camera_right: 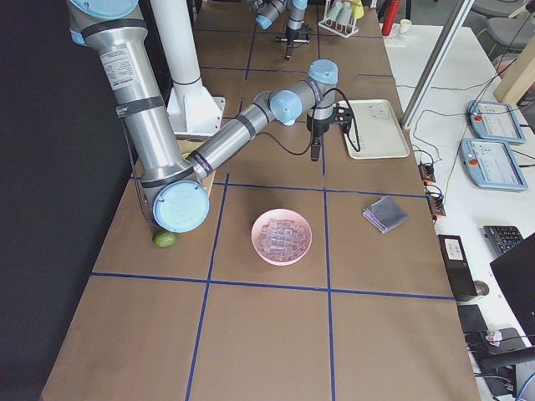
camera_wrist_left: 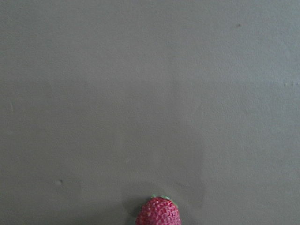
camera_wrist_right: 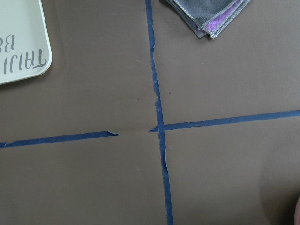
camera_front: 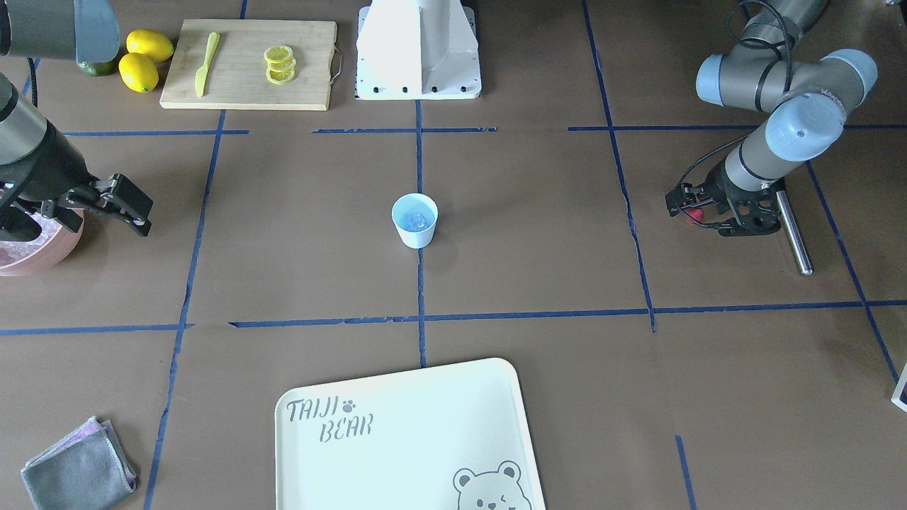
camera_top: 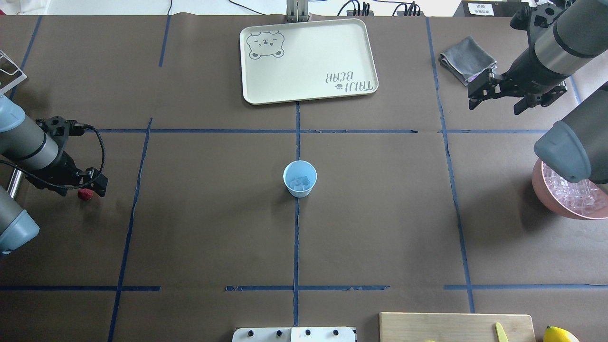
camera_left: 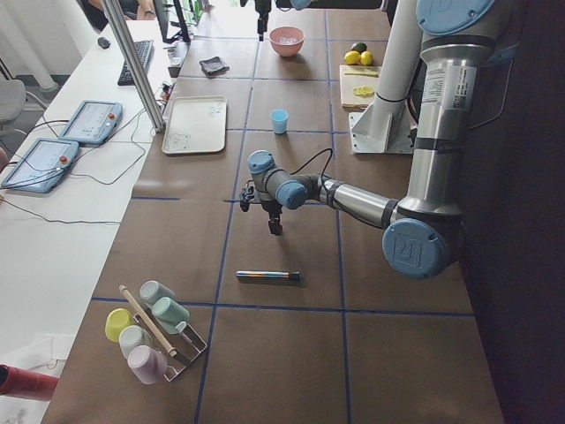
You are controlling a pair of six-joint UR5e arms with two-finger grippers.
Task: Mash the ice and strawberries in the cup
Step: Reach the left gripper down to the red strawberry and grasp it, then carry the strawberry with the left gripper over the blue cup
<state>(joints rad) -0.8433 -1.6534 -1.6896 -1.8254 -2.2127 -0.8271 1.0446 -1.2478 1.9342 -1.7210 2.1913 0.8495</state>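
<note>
I take the pale blue cup (camera_top: 299,178) as my mark: it stands upright at the middle of the table, on a blue tape line, with a few clear pieces of ice (camera_top: 299,182) in its bottom. Far out from the cup toward the robot's left, the single red strawberry (camera_top: 85,194) lies on the brown table cover. The left pincer (camera_top: 95,186) is down low right at it, fingers pointing at the table. It is open, not clenched on the berry but only set about it; the left wrist camera shows just the berry at its lower edge and bare cover beyond. A metal rod (camera_front: 793,234) lies on the table a little farther from the cup than that pincer. On the cup's other side, well out toward the robot's right, the right pincer (camera_top: 496,97) hangs above the table with its fingers spread, released and carrying nothing. Near it, and farther from the cup, sits the pink bowl (camera_top: 551,202) filled with more ice cubes. Past the cup, on the operators' side, a cream tray (camera_top: 308,61) with a bear print lies flat, and a folded grey cloth (camera_top: 468,59) lies beside the tray, nearer the right pincer. On the robot's side of the cup, a wooden cutting board (camera_front: 248,64) carries lemon slices and a yellow knife, with two whole lemons (camera_front: 145,60) just beside it.
</note>
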